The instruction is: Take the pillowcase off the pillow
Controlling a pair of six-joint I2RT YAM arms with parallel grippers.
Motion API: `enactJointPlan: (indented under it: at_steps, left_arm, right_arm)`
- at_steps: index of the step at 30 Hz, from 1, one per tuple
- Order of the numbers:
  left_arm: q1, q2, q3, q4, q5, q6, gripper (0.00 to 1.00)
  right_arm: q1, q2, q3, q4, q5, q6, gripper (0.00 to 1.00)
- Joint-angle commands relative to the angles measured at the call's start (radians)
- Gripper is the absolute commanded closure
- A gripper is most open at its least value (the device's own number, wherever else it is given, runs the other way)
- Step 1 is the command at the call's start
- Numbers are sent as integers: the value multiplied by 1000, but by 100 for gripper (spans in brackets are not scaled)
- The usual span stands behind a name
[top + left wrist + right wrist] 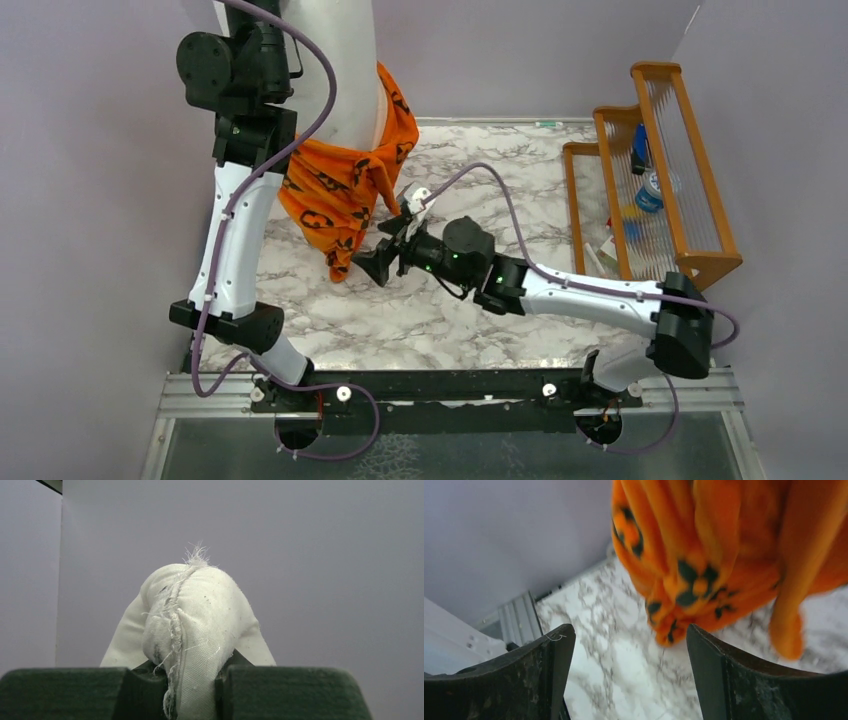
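My left gripper is shut on a frayed seamed corner of the white pillow. In the top view the left arm is raised high at the back left and the pillow hangs down from it. The orange pillowcase with black motifs is bunched round the pillow's lower part and droops toward the table. My right gripper is open, just right of and below the pillowcase's hanging tip. In the right wrist view the pillowcase hangs just beyond the open, empty right gripper. The pillow's lower end is hidden.
The marble table lies under the cloth. A wooden rack with bottles and small items stands at the right edge. Purple walls close in the back and both sides.
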State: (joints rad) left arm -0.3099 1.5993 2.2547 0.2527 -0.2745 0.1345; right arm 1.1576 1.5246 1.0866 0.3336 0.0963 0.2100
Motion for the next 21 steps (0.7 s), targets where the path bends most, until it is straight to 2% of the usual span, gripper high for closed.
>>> enactJointPlan:
  at_steps: [1,7,12,17,21]
  left_arm:
    - [-6,-25,-16,212,51,-61,100]
    - [-6,-6,-52,211,82,-158,100]
    - [-6,11,-56,204,102,-212,100]
    - [-7,6,-70,191,128,-239,100]
    - [-6,-17,-103,191,150,-265,100]
  right_arm:
    - [4,-73,34,118,-6,-186,14]
    - [4,96,260,131,34,-428,9]
    - [4,249,403,193,41,-507,9]
    - [4,314,432,313,118,-642,9]
    - [4,305,423,394,129,-739,9]
